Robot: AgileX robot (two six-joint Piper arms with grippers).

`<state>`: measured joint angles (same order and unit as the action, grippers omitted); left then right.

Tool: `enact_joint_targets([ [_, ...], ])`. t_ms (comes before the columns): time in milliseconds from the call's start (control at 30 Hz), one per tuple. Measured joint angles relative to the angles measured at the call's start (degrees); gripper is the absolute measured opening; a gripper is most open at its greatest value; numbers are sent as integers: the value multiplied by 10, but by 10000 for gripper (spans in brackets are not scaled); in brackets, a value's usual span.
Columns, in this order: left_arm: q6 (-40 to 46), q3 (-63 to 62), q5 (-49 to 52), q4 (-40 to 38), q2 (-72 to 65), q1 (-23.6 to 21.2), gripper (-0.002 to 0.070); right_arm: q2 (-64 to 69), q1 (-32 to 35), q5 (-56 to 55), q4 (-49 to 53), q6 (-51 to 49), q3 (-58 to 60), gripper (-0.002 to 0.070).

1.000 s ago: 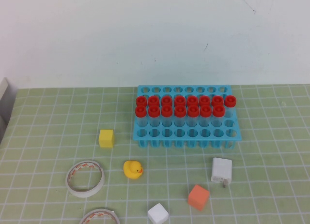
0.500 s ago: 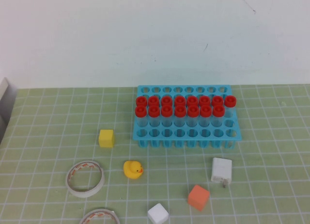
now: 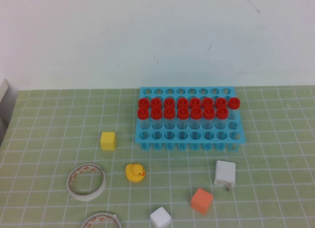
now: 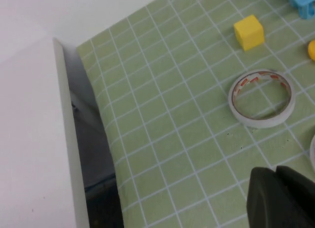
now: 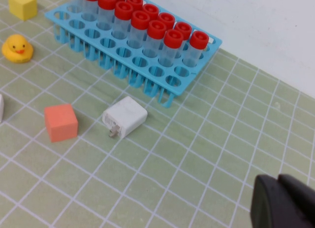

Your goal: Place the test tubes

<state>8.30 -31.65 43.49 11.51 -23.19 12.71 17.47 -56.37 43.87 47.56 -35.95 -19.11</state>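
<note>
Lab-style robot test bench, staged tabletop. Green grid mat (image 3: pixel 49 139) covers lower half of frame, plain white wall (image 3: pixel 147 31) fills upper half. Blue tube rack (image 3: pixel 187 135) at centre right holds red-capped test tubes (image 3: pixel 182 113) in two rows. Loose practice props in lower frame: yellow cube (image 3: pixel 108 140), rubber duck (image 3: pixel 134 172), tape roll (image 3: pixel 86 181), white charger (image 3: pixel 225 173), orange cube (image 3: pixel 202 200), white cube (image 3: pixel 160 218)

Red-cap test tubes (image 3: pixel 182 113) upright in blue rack (image 3: pixel 187 137), 2 rows
</note>
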Motion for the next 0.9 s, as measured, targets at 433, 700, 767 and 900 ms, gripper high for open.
enact_joint_targets([
  [433,-27,25,13,-72,184,0,0,0,0,0,0,0,0,0],
  [700,-28,74,-39,-95,241,-1,0,0,0,0,0,0,0,0],
  [767,-28,100,-62,-96,241,-4,0,0,0,1,0,0,0,0],
  [900,-29,161,-124,-104,241,-10,0,0,0,1,0,0,0,0],
])
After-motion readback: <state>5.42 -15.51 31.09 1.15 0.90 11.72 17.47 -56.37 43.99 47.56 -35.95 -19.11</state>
